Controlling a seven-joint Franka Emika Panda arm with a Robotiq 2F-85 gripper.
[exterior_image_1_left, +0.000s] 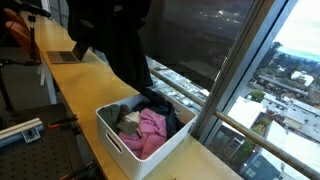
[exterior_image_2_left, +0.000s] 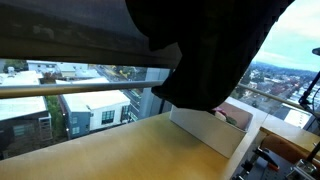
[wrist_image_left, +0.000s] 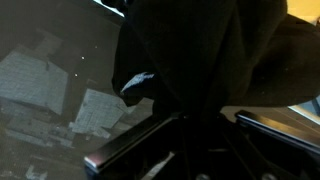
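- Above the far end of the white laundry basket, a black garment hangs in long folds. In both exterior views its lower edge sits just at the basket's rim, and contact cannot be told.
- The end effector is out of sight in both exterior views. Its fingers are clamped on the garment, and the hang suggests it is carried from above.
- The basket stands on the wooden bench beside the window, with a pink garment and other clothes inside. A laptop lies well apart at the far left end.
- Doing this well likely means keeping the grasp firm and high on the cloth, since loose fabric slips and stretches.
- Motion should be slow, because a long hanging piece swings and could catch the rim or drag the light basket.
- In the wrist view the black garment fills most of the picture, so the exterior views are the better guide for clearance.
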